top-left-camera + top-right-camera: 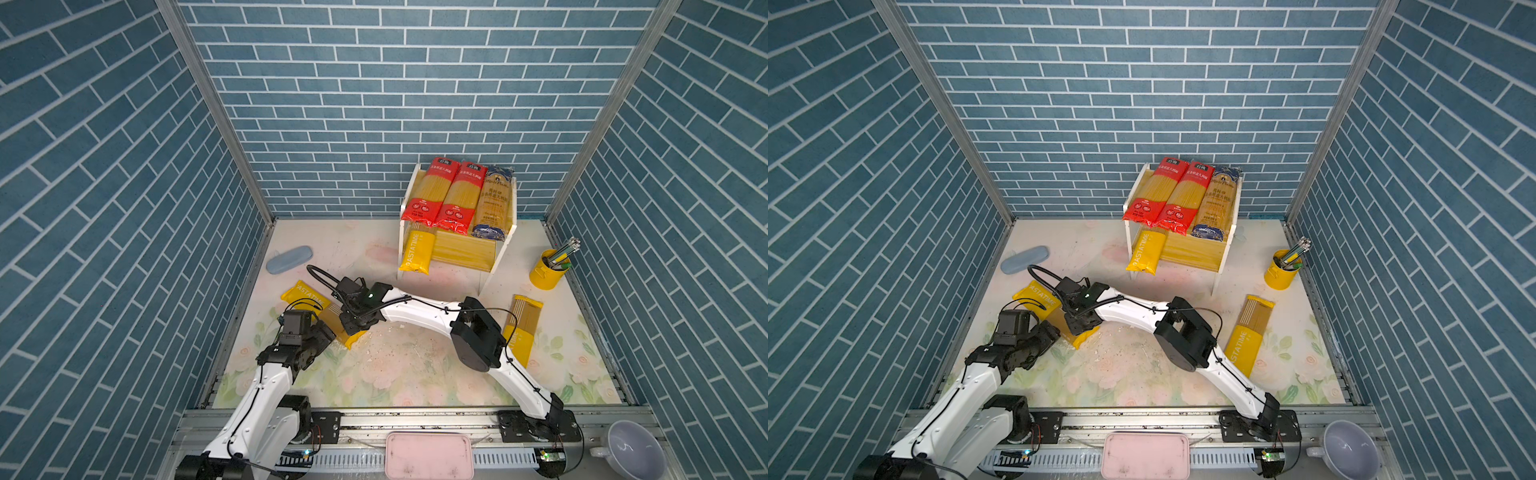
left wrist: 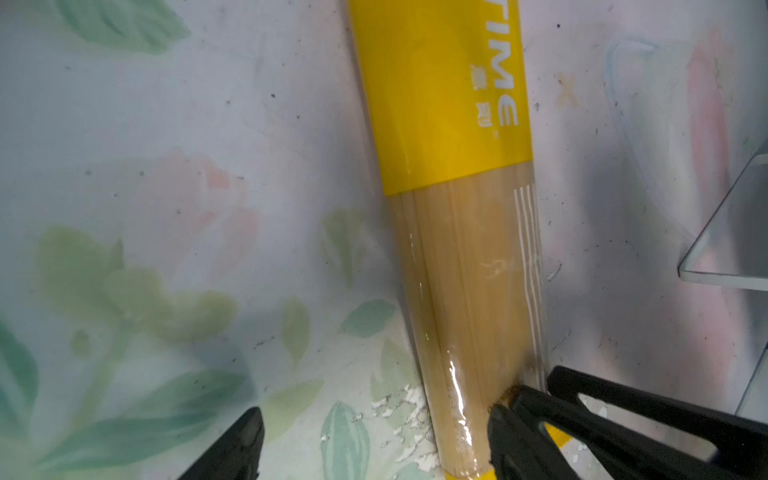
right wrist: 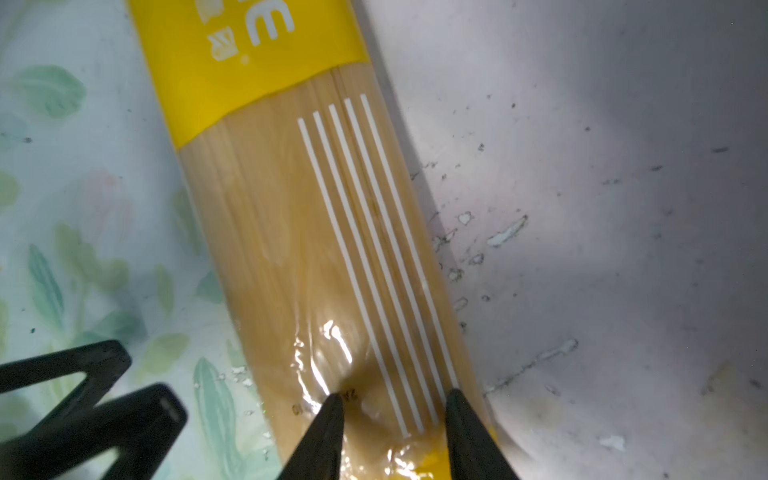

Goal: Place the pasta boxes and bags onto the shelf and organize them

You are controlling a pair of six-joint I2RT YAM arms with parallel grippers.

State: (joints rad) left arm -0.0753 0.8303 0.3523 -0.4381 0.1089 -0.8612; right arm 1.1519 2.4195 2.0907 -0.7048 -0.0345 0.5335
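The left pincer point(image 2: 376, 417) is wide open with the long flat yellow packet point(image 2: 449, 104) on the table point(image 2: 166, 124) between its jaws; the right pincer point(image 3: 392, 397) beside it is half open, tips resting on the glossy clear wrap. I think a grip near one end can slip on the smooth film or tilt the packet and snap the thin sticks. The wooden shelf point(image 1: 465, 253) stands well beyond both pincers.

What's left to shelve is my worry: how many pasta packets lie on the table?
2. One yellow packet lies at the left, with the left claw and right claw at it; the other packet lies at the right. None seems hidden.
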